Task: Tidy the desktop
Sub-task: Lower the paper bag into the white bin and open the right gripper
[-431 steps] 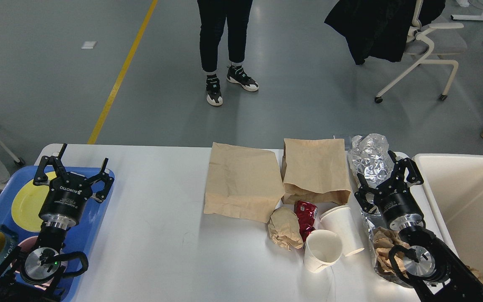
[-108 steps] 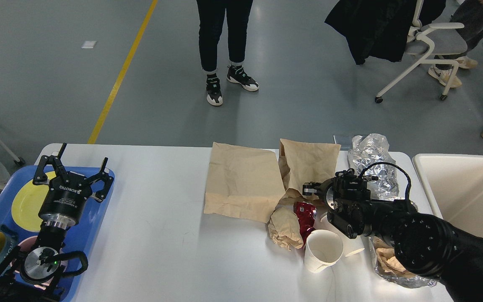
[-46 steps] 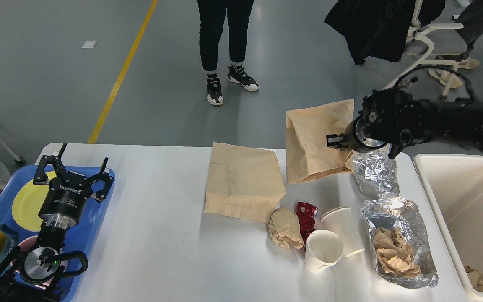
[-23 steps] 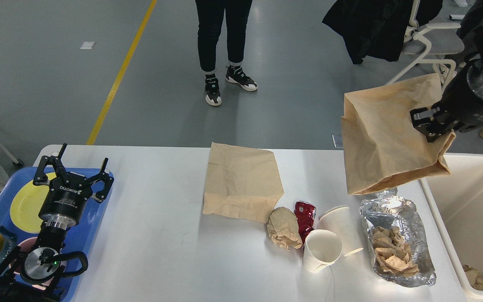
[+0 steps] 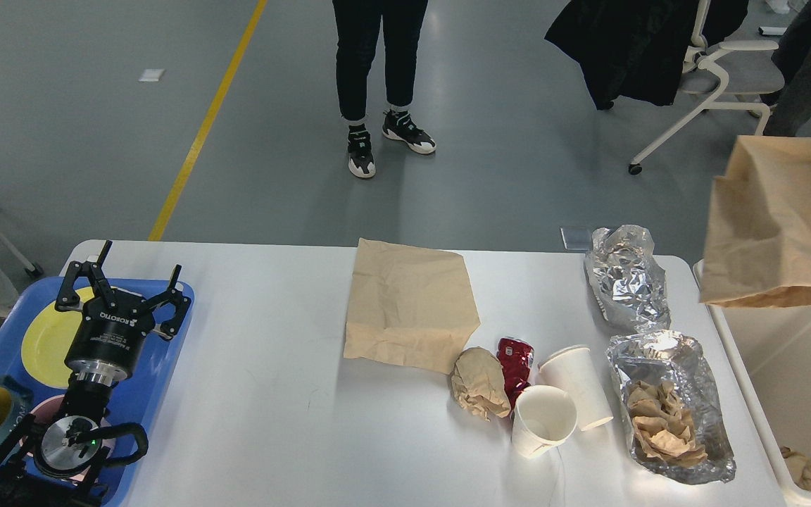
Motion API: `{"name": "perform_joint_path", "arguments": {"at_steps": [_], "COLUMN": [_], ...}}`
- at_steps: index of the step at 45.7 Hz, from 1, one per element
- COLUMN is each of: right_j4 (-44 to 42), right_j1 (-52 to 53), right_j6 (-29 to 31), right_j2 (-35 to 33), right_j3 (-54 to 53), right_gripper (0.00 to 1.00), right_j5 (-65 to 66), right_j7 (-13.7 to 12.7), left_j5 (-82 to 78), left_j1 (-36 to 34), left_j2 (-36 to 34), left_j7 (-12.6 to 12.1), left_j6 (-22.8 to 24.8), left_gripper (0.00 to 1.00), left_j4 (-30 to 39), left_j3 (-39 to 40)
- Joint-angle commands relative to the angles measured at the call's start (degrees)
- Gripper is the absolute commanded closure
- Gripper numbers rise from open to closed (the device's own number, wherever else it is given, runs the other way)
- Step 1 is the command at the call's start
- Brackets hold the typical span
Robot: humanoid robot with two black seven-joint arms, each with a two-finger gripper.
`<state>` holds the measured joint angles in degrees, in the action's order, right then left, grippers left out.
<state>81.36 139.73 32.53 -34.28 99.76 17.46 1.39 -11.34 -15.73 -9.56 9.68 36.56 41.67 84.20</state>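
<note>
The white worktop (image 5: 272, 394) fills the lower frame, stiff and fixed, carrying light crushable litter best pinched at edges; the left end effector (image 5: 124, 290) hangs spread at lower left, the right unseen.

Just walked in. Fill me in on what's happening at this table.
A robot is clearing litter off the desktop. One paper bag hangs over the cream bin at the right; the gripper carrying it is out of view. The left gripper hovers open above the blue tray. Another bag, cups, a can and foil remain.
</note>
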Motion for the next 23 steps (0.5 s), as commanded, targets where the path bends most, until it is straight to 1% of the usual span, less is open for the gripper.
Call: {"name": "perform_joint_path", "arguments": {"at_steps": [1,2,5,9,12,15,18,23], "right_j4": [-13.57,-19.69,-24.92,-30.19,-36.25,-43.02,-49.78,-64.8], "right_j1": [-10.68,-18.8,-30.19,-46.0,-57.69,-69.56,-80.99,-96.38], "right_j6": [-1.24,-3.16,-7.64,-13.71,-17.32,-19.43,-20.93,-22.51], "right_j2": [-11.94,-15.35,-17.75,-18.54,-17.93,-15.92,-11.61,-5.11], "right_j3": [-0.88,-3.15,-9.3,-19.67,-26.97,-34.79,-42.78,-53.25], "right_gripper": [1.0,1.0,1.0,1.0,1.0,1.0,1.0,1.0], "right_j5": [3.19,3.02,2.93,3.02,2.49,2.22,2.22,2.22], "right_j7": [-0.51,-0.34,-0.25,-0.34,-0.42,-0.34,-0.34,-0.42], "left_j5": [0.01,0.01,0.01,0.01,0.01,0.01,0.01,0.01], "left_j1": [0.0,0.0,0.0,0.0,-0.09,0.0,-0.09,-0.09], "left_j2": [-0.02,-0.02,-0.02,-0.02,-0.02,-0.02,-0.02,-0.02], "left_j7": [-0.01,-0.01,-0.01,-0.01,-0.01,-0.01,-0.01,-0.01], "left_j6": [0.0,0.0,0.0,0.0,0.0,0.0,0.0,0.0], "left_gripper": [0.04,0.04,0.04,0.04,0.04,0.04,0.04,0.04], "left_j4": [-0.01,-0.01,0.08,-0.01,-0.01,0.08,-0.01,-0.01], "left_j3": [0.0,0.0,0.0,0.0,0.0,0.0,0.0,0.0]}}
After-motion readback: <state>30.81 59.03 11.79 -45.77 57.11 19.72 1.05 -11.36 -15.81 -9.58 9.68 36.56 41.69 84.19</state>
